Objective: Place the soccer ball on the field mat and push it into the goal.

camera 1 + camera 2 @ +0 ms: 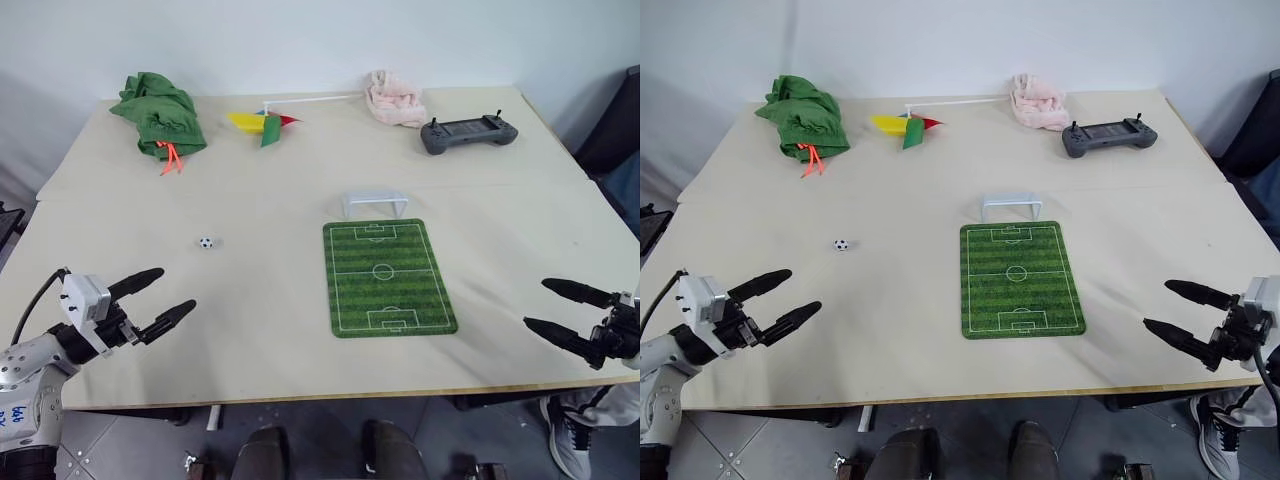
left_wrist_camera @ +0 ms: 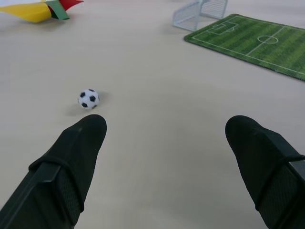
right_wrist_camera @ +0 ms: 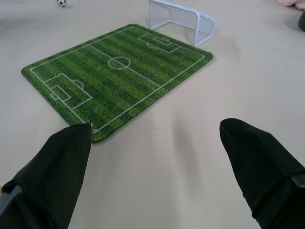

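The tiny black-and-white soccer ball (image 1: 206,242) lies on the bare table, left of the green field mat (image 1: 388,276). The light-grey goal (image 1: 375,204) stands at the mat's far end. My left gripper (image 1: 168,297) hovers open near the table's front left, short of the ball (image 2: 88,98), nothing between its fingers. My right gripper (image 1: 548,306) is open at the front right, apart from the mat's near right corner (image 3: 95,129). The goal (image 3: 180,20) and ball (image 3: 61,2) also show beyond the mat in the right wrist view.
Along the far edge lie a green cloth bundle with orange cords (image 1: 158,113), a yellow, red and green toy (image 1: 262,124), a pink cloth (image 1: 394,100) and a dark grey controller (image 1: 468,132). The table's front edge (image 1: 330,396) runs just under both grippers.
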{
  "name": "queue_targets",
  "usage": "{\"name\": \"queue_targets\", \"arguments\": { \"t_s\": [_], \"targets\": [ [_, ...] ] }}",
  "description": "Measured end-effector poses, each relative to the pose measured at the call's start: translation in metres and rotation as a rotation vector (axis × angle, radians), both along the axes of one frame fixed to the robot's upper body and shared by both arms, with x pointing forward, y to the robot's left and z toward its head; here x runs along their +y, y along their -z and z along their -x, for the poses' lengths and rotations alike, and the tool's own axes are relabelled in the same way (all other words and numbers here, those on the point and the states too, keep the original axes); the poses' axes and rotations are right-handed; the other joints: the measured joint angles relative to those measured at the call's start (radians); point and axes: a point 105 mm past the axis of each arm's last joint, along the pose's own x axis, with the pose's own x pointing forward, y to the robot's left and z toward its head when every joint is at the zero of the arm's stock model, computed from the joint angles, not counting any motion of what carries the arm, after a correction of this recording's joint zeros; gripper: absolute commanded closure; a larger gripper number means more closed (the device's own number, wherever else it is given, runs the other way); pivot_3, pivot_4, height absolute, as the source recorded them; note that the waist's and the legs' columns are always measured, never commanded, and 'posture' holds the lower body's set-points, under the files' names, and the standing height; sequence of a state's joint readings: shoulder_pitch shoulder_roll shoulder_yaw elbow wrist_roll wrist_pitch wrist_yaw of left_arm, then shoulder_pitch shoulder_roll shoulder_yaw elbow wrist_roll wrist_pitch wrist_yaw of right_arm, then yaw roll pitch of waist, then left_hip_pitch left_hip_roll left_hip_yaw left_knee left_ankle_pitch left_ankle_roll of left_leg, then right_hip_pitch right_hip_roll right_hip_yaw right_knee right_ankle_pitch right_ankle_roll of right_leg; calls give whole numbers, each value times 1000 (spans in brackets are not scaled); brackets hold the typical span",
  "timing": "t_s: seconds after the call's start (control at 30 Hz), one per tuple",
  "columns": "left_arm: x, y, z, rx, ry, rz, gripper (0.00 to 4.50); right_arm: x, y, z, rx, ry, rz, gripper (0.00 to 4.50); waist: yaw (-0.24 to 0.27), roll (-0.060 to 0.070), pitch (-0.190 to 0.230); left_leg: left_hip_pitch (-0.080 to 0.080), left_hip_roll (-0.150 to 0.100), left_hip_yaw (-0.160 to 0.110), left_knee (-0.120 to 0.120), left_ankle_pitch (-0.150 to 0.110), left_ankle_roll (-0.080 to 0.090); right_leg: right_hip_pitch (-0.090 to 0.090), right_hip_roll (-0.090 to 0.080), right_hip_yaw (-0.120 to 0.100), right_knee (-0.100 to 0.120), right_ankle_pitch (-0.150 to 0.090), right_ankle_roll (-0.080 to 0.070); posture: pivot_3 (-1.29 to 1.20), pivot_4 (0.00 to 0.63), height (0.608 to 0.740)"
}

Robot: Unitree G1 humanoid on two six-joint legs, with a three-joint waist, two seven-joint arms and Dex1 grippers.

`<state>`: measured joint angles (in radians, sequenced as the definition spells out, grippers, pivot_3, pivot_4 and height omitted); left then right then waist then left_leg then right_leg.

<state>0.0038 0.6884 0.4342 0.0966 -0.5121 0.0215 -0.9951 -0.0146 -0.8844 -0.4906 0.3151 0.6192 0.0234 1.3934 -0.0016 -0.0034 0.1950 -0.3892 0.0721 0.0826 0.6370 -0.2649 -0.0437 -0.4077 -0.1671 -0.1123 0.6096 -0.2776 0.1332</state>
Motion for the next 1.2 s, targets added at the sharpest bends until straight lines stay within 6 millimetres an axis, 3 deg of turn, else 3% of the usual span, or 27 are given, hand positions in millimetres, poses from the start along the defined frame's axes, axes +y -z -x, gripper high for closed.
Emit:
{"name": "queue_targets", "arguments": {
  "t_s": [0.33, 0.47, 0.57, 0.9, 1.17, 1.2],
  "targets": [
    [-1, -3, -3, -2, -7, 1, 33, 5, -1, 1, -12, -26, -24, 0, 0, 0, 0, 0, 0, 0, 0, 0, 0, 0, 0, 0, 0, 0, 0, 0, 150, 740],
    [12, -19, -33, -51, -156, -1, 33, 18, -12, 1, -59, -79, -23, 0, 6, 0, 0, 0, 0, 0, 1, 0, 0, 0, 0, 0, 1, 0, 1, 0, 150, 740],
    [16, -17, -53, -20, -239, 17, 33, 19, -13, 1, -64, -79, -23, 0, 5, -1, 0, 0, 0, 0, 2, 0, 0, 0, 0, 1, 1, 1, 1, 0, 150, 740],
    [-7, 0, -116, 93, -261, -9, 33, 33, -14, 6, -113, -88, -49, 0, 13, -4, 0, -1, 0, 1, 5, 1, -3, 0, 1, 1, 1, 1, 2, 0, 150, 740],
    [-8, 9, -140, 137, -274, -97, 33, 40, -16, 14, -135, -87, -54, 0, 13, -7, 1, -2, 0, 1, 8, -1, -2, 0, 1, 1, 1, 2, 3, 0, 150, 740],
    [-8, 9, -142, 135, -275, -102, 211, 39, -16, 15, -135, -85, -52, 0, 13, -7, 1, -2, 0, 1, 8, -1, -2, 0, 1, 1, 1, 2, 3, 0, 150, 740]
  ]
}}
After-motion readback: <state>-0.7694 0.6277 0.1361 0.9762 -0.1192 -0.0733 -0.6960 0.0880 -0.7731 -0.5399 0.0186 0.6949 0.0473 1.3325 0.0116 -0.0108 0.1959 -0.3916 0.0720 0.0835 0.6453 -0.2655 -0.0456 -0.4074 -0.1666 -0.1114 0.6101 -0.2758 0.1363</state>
